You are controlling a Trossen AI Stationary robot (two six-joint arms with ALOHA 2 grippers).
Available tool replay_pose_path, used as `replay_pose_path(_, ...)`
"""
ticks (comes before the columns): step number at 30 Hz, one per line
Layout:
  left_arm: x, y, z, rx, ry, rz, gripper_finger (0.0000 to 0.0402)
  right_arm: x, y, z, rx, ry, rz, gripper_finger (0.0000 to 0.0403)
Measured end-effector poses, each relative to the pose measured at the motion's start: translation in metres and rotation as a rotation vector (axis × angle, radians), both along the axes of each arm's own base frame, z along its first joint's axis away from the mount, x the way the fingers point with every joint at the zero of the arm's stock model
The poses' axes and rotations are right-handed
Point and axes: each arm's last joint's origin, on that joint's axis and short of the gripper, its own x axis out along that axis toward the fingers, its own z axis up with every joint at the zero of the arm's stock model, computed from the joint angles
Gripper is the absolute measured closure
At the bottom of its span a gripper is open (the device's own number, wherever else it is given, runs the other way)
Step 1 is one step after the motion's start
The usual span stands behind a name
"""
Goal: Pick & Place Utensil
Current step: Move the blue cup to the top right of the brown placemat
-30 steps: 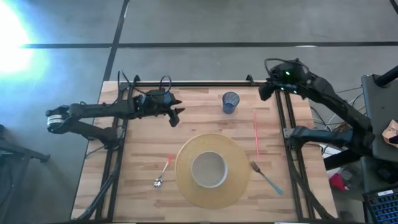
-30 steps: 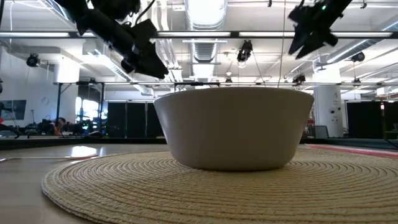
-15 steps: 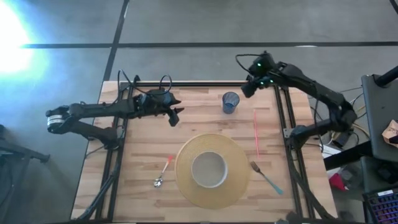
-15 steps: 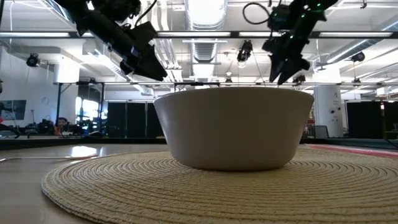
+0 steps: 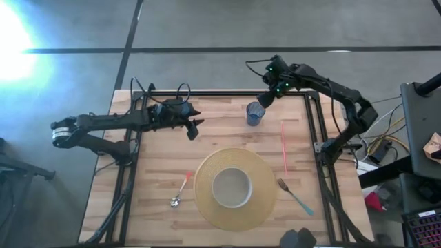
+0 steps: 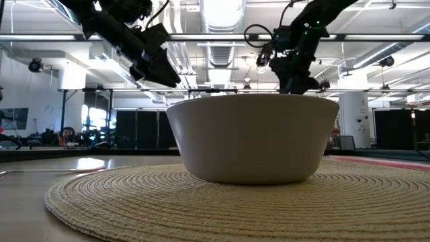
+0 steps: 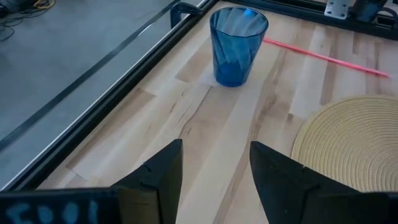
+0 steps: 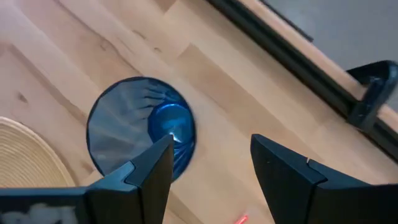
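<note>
Both end effectors released, empty: right end effector point(image 5: 264, 100) just beside the blue cup point(image 5: 255, 114), approaching it; left end effector point(image 5: 193, 127) idles well apart from cup.

Probably lab or industrial hall: exposed ceiling ducts point(image 6: 222, 50), strip lights point(image 6: 222, 13), concrete floor point(image 5: 207, 24)

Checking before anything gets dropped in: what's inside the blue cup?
The blue cup looks empty: only its own blue bottom shows, seen from above past the right gripper. Nothing inside is hidden.
</note>
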Motion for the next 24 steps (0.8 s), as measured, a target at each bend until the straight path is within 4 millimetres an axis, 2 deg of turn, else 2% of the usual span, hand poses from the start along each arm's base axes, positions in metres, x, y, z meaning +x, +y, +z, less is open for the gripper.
replay_pose_path(11,0.0,0.0,0.0,0.008,0.004,-0.005,0.0223,0.021,0.002,-0.027,0.052,0.066,0.049,0.0193)
replay_pose_path(18,0.0,0.0,0.0,0.01,0.006,-0.006,0.0223,0.026,0.0,-0.038,0.07,0.092,0.05,0.0195)
replay_pose_path(24,0.0,0.0,0.0,0.01,0.006,-0.006,0.0223,0.026,0.0,-0.04,0.073,0.097,0.05,0.023)
